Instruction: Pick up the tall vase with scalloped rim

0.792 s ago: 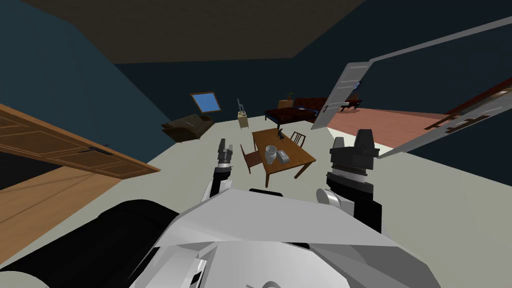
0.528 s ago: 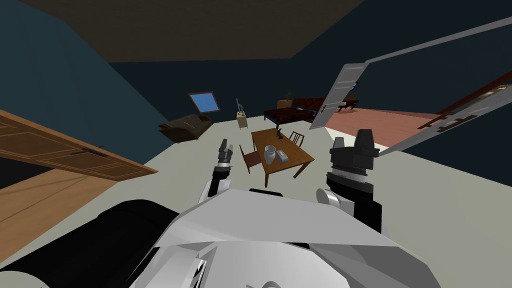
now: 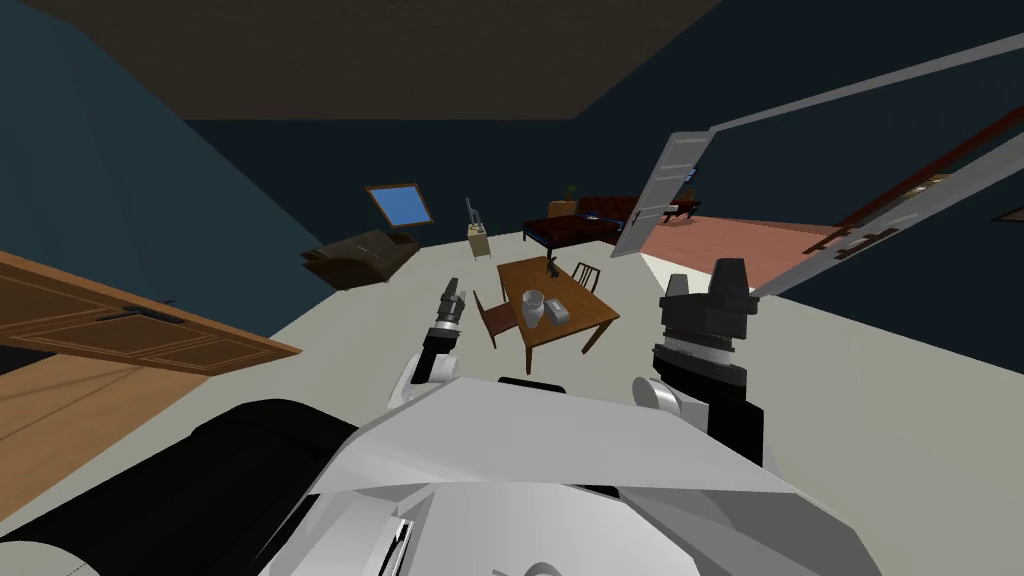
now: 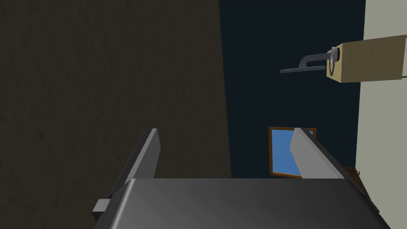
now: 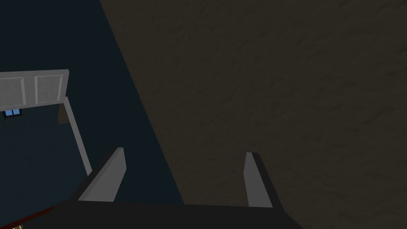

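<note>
Pale grey floor [image 3: 330, 330] lies between me and the brown wooden worktop [image 3: 590, 318]. Left of the worktop the left gripper [image 4: 226, 135] is raised, jaws apart and empty. A brown wooden chair [image 3: 497, 316] stands at the worktop's left side. On the worktop's near half stands the pale grey, wide-mouthed vase [image 3: 533, 307], with a small grey box [image 3: 558, 311] just beside it. Right of the worktop the right gripper [image 5: 185, 154] is raised, jaws apart. I judge the chair could block a left-side reach, and a careless approach could tip the vase or shove the box. The vase's rim is too small to confirm as scalloped, and 1 dark item [image 3: 551, 267] at the worktop's far end is unreadable.
</note>
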Available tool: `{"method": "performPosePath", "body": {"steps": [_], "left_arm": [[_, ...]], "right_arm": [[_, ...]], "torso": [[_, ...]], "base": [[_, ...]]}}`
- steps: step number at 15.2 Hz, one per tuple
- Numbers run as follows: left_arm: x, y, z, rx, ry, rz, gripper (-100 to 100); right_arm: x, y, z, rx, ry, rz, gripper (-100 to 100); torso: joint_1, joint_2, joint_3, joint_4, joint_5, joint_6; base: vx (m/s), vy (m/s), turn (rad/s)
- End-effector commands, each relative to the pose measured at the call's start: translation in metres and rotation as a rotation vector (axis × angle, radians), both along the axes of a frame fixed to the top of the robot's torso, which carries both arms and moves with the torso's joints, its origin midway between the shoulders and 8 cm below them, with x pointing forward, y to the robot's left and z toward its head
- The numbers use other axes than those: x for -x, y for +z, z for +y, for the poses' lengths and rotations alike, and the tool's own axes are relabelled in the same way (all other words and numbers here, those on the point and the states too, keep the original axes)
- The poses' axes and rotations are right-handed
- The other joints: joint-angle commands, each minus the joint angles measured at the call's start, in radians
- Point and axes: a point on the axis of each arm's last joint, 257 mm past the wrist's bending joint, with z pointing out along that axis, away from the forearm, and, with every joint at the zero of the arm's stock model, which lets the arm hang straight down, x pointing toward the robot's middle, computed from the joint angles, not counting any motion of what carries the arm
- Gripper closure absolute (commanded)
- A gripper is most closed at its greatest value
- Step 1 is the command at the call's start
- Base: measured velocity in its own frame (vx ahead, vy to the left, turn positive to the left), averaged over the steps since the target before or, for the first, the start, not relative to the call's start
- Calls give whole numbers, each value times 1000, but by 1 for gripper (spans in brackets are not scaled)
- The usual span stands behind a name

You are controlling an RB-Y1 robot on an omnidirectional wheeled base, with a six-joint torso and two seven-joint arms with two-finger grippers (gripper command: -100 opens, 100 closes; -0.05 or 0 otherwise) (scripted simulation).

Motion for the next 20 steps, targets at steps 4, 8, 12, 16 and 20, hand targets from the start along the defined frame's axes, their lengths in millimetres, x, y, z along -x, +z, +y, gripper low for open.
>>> {"method": "performPosePath", "body": {"steps": [4, 8, 12, 16, 20], "left_arm": [[-11, -16, 11, -12, 22, 84, -100], [-20, -25, 22, -25, 41, 143, -100], [-26, -38, 30, -26, 63, 205, -100], [-31, -50, 39, -25, 84, 265, -100], [-38, -59, 53, -30, 111, 328, -100]], "right_arm": [[0, 0, 0, 0, 0, 0, 0], [0, 0, 0, 0, 0, 0, 0], [0, 0, 0, 0, 0, 0, 0], [0, 0, 0, 0, 0, 0, 0], [0, 0, 0, 0, 0, 0, 0]], "torso": [[0, 0, 0, 0, 0, 0], [0, 0, 0, 0, 0, 0], [0, 0, 0, 0, 0, 0], [0, 0, 0, 0, 0, 0], [0, 0, 0, 0, 0, 0]], "base": [[3, -32, -65], [4, -40, -74], [4, -37, -75], [2, -34, -67], [7, -41, -77]]}}
